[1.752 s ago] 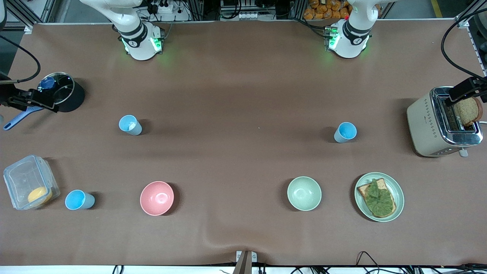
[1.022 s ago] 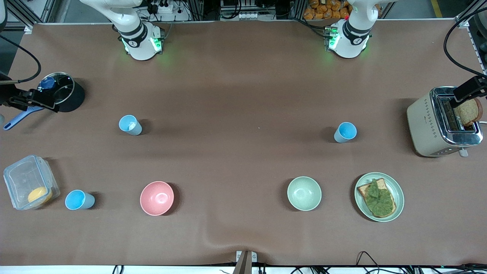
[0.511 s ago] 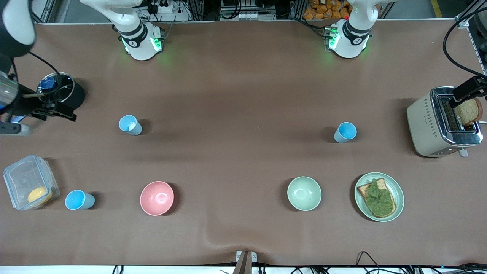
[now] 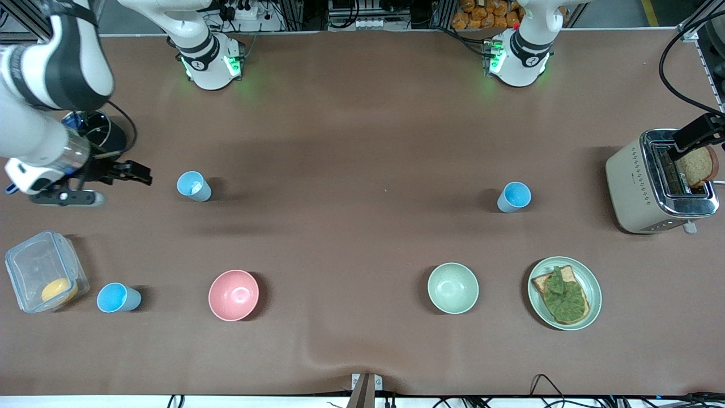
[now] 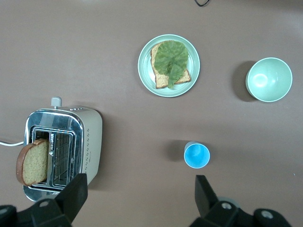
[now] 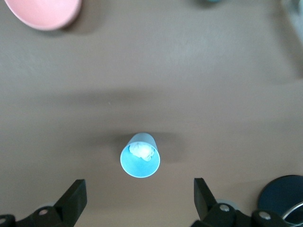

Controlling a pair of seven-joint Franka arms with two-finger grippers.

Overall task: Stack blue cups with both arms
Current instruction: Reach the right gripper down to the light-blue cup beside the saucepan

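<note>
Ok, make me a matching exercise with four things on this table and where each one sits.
Things:
1. bread slice
2. pink bowl
3. lettuce toast
4. yellow food

Places:
A. on the green plate
B. in the clear container
C. in the toaster
D. on the bare table, beside a blue cup

Pairs: 1-C, 2-D, 3-A, 4-B

A brown-covered table [image 4: 362, 130] carries everything. Three blue cups stand on it: one [image 4: 193, 186] toward the right arm's end, one [image 4: 514, 196] toward the left arm's end, and a third [image 4: 118, 298] nearer the front camera, beside a clear plastic container [image 4: 45, 271] (something yellow inside). A pink bowl [image 4: 233, 294], a pale green bowl [image 4: 452, 288], a plate of toast with greens [image 4: 564, 293], a toaster [image 4: 657, 184] and a black pot [image 4: 107, 139] also rest on it.
</note>
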